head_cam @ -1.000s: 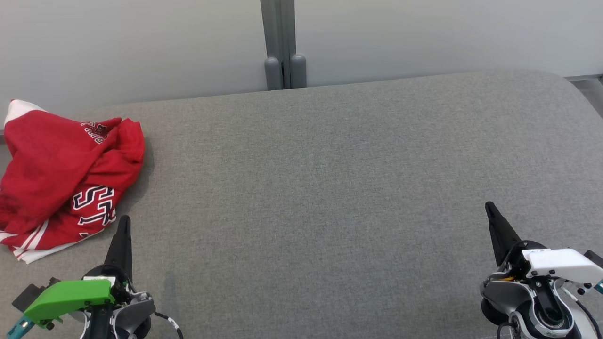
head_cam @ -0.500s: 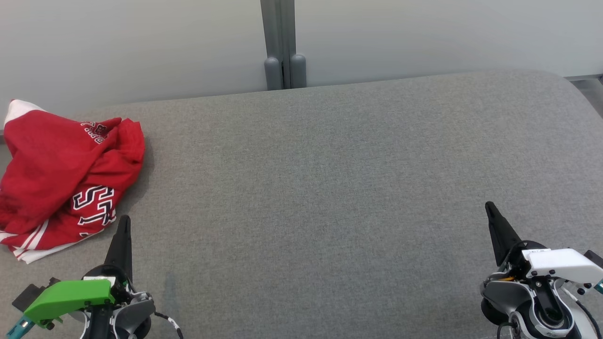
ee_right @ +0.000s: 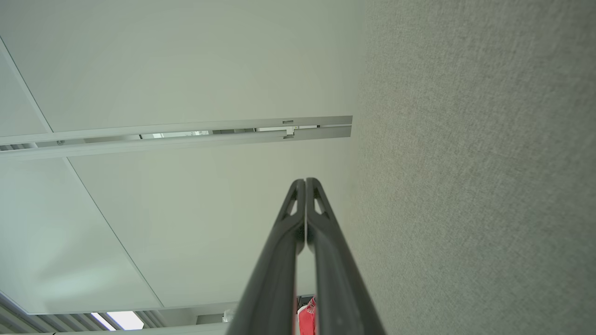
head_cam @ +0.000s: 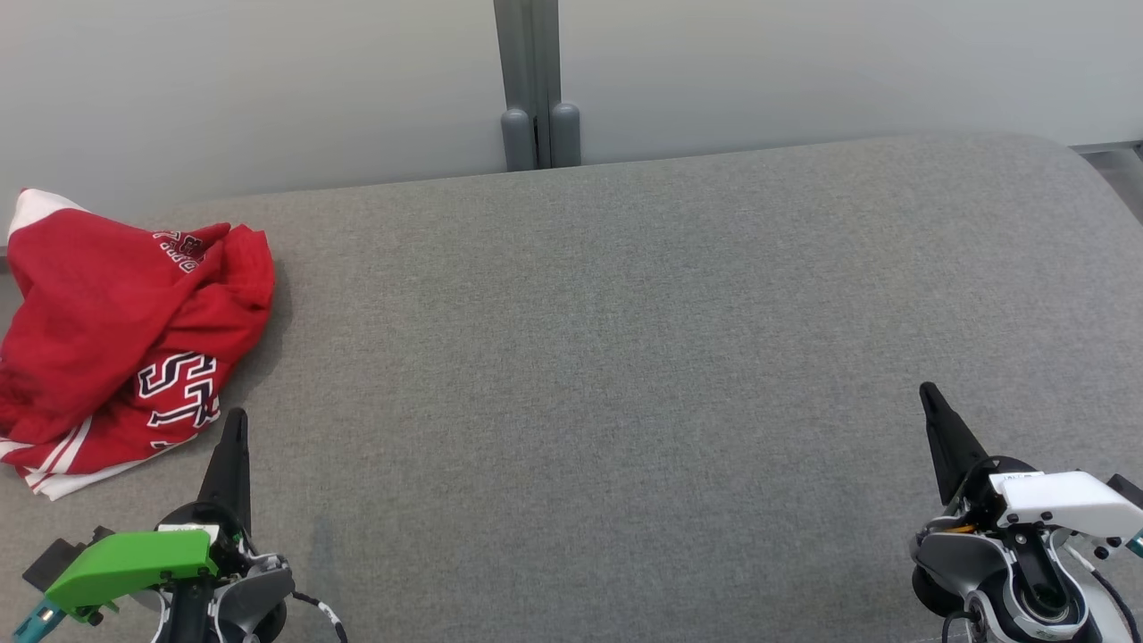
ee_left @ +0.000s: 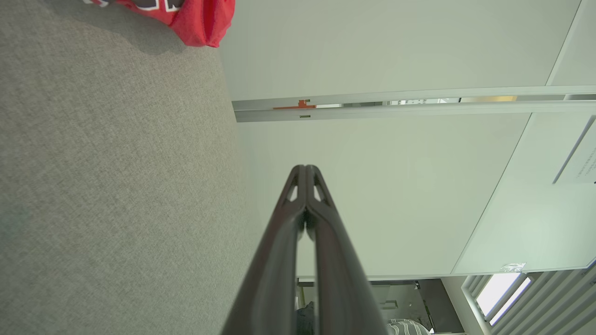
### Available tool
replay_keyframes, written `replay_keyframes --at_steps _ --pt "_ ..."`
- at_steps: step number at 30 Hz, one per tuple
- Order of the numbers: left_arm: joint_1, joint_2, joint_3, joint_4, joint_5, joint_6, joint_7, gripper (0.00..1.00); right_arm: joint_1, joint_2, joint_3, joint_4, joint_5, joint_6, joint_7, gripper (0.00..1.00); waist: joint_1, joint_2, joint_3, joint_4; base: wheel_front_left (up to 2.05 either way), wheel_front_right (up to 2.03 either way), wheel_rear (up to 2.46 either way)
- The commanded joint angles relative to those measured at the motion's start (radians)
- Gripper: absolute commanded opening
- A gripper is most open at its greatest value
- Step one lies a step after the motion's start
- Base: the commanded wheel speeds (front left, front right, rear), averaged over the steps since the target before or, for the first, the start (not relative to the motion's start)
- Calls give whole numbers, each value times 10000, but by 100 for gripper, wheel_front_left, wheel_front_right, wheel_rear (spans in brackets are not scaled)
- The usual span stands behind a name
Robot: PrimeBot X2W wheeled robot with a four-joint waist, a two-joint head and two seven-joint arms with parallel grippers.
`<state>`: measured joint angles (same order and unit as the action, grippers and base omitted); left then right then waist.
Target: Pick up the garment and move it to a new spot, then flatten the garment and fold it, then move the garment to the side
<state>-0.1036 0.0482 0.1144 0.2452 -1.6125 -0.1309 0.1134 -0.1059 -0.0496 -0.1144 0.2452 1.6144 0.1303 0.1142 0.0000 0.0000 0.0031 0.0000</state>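
Head camera: set high, facing forward and down across the grey desk (head_cam: 625,357) to the pale wall (head_cam: 268,80), with the left claw (head_cam: 235,418) and right claw (head_cam: 927,393) in its lower corners. Wrist cameras: set low and rolled sideways, each sighting along its own claw, close over the desk, toward that wall. All three views share the desk, the wall and, probably, the red garment (head_cam: 116,330).

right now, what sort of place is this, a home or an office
Probably an office or lab test area, not a home. Pale partition panels meet at a grey post, and a broad grey fabric-covered surface serves as the workbench, with a crumpled red jersey at its left end.
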Motion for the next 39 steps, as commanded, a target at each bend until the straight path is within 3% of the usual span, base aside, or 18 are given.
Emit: replay_keyframes --at_steps 1,28,29,39 --pt "-115 26 12 1 -3 -19 33 0 -68 -6 3 4 -41 9 16 0 0 0 0 0 0 0 0" --pt "-115 26 12 1 -3 -19 33 0 -68 -6 3 4 -41 9 16 0 0 0 0 0 0 0 0" --pt "12 -4 -4 24 1 0 -3 100 14 4 2 28 0 0 -3 100 0 0 0 0 0 0 0" --pt "240 -39 -158 81 356 2 -392 100 315 52 173 -43 -530 -1 -399 100 0 0 12 7 0 0 0"
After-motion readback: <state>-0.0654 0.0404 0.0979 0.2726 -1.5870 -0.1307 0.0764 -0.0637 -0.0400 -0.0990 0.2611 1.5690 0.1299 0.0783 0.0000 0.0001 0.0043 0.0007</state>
